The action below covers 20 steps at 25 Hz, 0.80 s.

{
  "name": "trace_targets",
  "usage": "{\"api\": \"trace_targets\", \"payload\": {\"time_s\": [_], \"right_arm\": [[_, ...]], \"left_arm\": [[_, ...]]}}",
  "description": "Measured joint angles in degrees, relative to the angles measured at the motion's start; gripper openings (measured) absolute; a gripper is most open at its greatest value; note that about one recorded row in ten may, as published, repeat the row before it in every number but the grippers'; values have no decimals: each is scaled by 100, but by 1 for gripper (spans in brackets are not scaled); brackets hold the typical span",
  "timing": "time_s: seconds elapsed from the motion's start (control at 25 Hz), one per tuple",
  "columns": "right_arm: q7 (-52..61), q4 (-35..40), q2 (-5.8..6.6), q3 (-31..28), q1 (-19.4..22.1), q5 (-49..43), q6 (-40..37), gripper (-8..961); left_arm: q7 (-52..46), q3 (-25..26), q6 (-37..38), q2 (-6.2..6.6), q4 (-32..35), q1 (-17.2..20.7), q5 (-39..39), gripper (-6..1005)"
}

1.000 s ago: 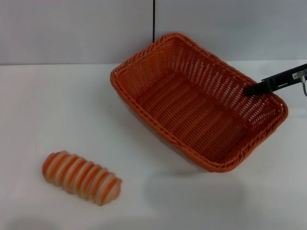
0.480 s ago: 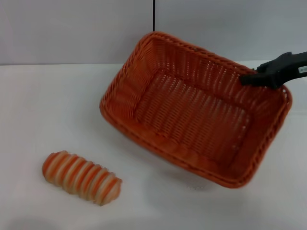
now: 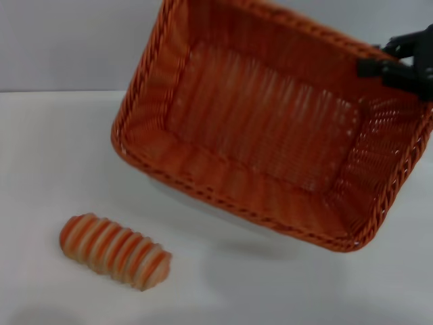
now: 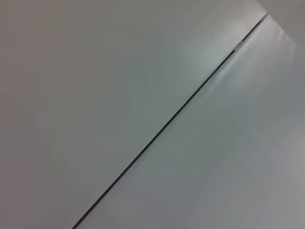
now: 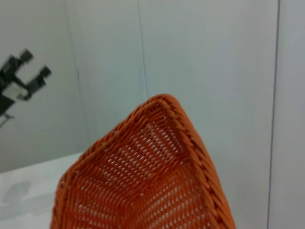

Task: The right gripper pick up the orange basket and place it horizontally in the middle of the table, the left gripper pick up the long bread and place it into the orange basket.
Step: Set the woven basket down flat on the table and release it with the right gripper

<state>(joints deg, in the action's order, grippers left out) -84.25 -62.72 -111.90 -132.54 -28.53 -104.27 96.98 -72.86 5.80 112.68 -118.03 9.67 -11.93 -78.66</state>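
Currently the right gripper [image 3: 379, 66] was clamped on the far right rim of the basket [image 3: 264, 128], which hung lifted clear of the worktop [image 3: 40, 149], tilted with its open inside facing the head camera. The bread [image 3: 115, 252] lay on the worktop near the front left, well apart from the basket. In the right wrist view, the left gripper [image 5: 32, 71] sat parked off at the side, fingers apart, holding nothing.

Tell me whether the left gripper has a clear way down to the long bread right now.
Probably yes. The long bread lies alone on the table, and the lifted orange basket, held by the right gripper, hangs off to one side. The left gripper is parked well away.
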Motion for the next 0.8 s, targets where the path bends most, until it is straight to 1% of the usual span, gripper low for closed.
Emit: {"api": "trace_targets", "payload": {"time_s": [0.04,0.16,0.28,0.48,0.6,0.8], "right_arm": [[-35,-12,25,-22,21,83,36,162],[-40,-13,188,-39,29,209,310,162],[-38,4,326,27,-45,204,658,163],[-16,77,479,349,-246,-98,949,163],[22,192,533,565,-455,-507,981,163],[-12,543,541,695,-849,-1124,988,163]], "left_arm": [[0,0,0,0,-4,-3,0,800],[0,0,0,0,-25,-3,0,799],[0,0,0,0,-62,-4,0,798],[0,0,0,-12,-79,-18,-1,797],[2,0,0,-20,-80,-21,-1,796],[75,-13,0,-19,-110,-5,0,795]]}}
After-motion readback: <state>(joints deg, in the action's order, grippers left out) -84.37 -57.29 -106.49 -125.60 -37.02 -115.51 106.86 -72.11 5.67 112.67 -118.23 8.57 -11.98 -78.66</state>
